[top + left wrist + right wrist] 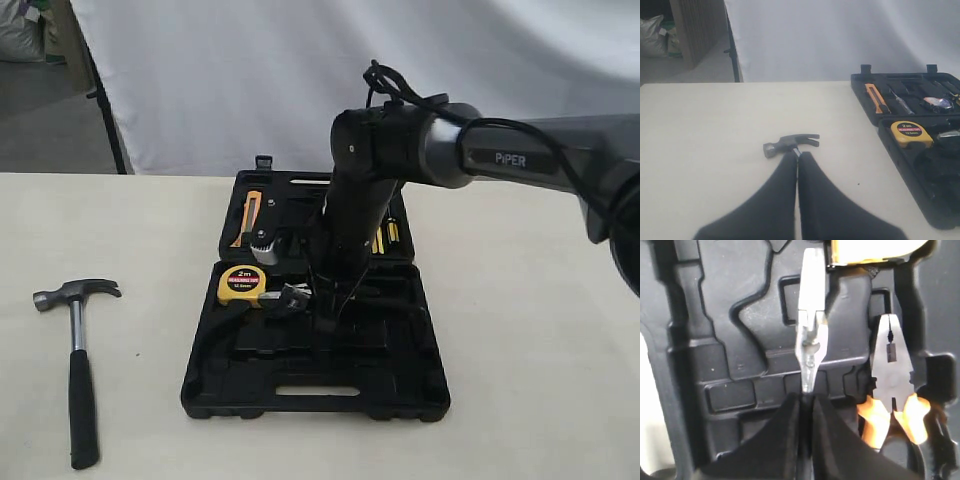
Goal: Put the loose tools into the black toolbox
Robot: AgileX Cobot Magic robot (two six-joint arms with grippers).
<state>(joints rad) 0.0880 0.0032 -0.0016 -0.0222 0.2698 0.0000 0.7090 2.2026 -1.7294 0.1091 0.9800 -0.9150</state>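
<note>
The black toolbox [200, 395] lies open on the table, seen also in the left wrist view [890, 145] and filling the right wrist view [730, 315]. My right gripper [807, 397] is shut on the silver adjustable wrench [811, 335], holding it over the near half's recesses. In the exterior view the wrench head [292, 297] shows beside the yellow tape measure [241, 284]. The claw hammer [76, 350] lies on the table left of the case. My left gripper [799, 152] is shut and empty, pointing nearly level well above the table, short of the hammer. A small blue-white-red roll [937, 102] rests in the far half.
Orange-handled pliers [892, 365] sit in their recess beside the wrench. The tape measure [910, 133] occupies the near half's corner, and an orange-handled tool [252, 215] lies in the far half. A white backdrop hangs behind the table. The right arm [500, 155] reaches in from the right.
</note>
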